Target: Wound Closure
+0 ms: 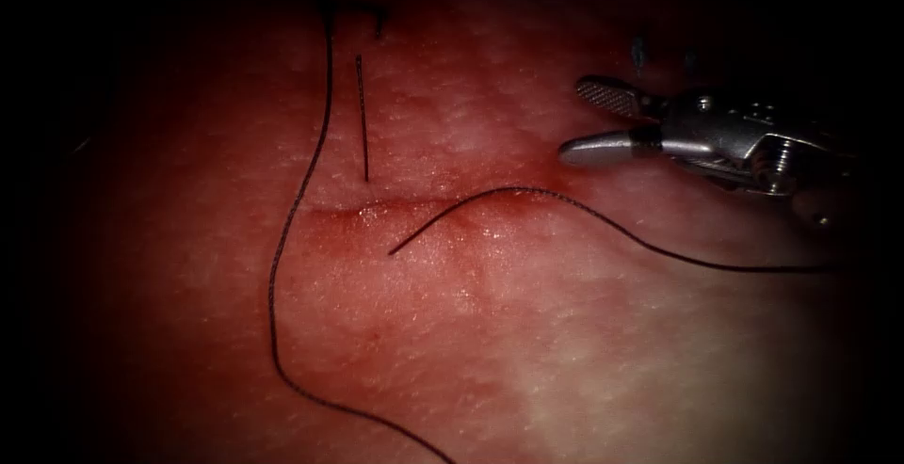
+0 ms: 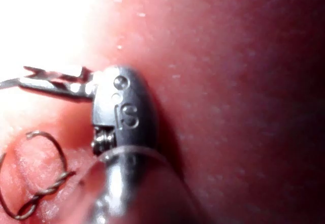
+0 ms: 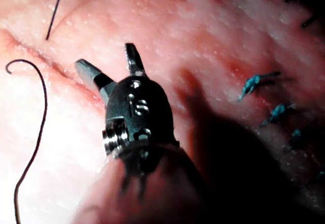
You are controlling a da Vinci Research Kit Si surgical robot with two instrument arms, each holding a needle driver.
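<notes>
Right tool (image 1: 586, 121) enters from right, level above tissue (image 1: 490, 351), jaws wide apart, holding nothing. Left tool (image 2: 45, 79) nearly closed, grip unclear. Loose thread (image 1: 527, 196) crosses cut (image 1: 395, 208). Needle unidentifiable.

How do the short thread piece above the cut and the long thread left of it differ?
The short thread piece lies straight and stops above the cut; the long thread curves past the cut's left end and runs on far below. Both are dark and lie free of the right tool, whose open jaws hold nothing.
</notes>
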